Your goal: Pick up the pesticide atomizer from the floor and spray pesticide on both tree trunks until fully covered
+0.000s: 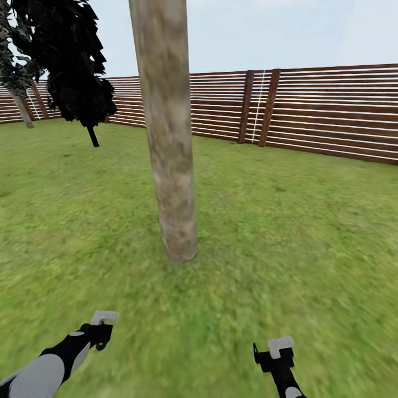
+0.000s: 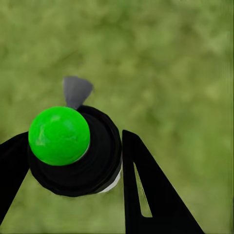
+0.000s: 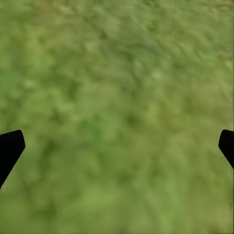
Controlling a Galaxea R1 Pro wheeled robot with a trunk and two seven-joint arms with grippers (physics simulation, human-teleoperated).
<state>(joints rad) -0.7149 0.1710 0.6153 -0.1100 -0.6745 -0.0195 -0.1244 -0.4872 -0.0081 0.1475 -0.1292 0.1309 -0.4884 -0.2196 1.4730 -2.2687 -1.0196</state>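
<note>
Trunk (image 1: 168, 138) stood upright on lawn (image 1: 287, 232), ahead of both arms | left gripper (image 2: 73, 161) fingers clamped round pesticide atomizer (image 2: 73, 151) (black bottle, bright green cap here) over grass | right gripper (image 3: 117, 146) fingers spread wide, nothing between | slatted fence (image 1: 331, 110) behind; dark cypress-like tree (image 1: 72, 61) back left

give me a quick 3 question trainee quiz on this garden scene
1. True or false: the left claw is shut on the pesticide atomizer.
2. The tree trunk stands on: A paving, B grass, C gravel?
3. Fill in: the right claw is ____, with nothing between its fingers.

Key: 1 true; 2 B; 3 open
</note>
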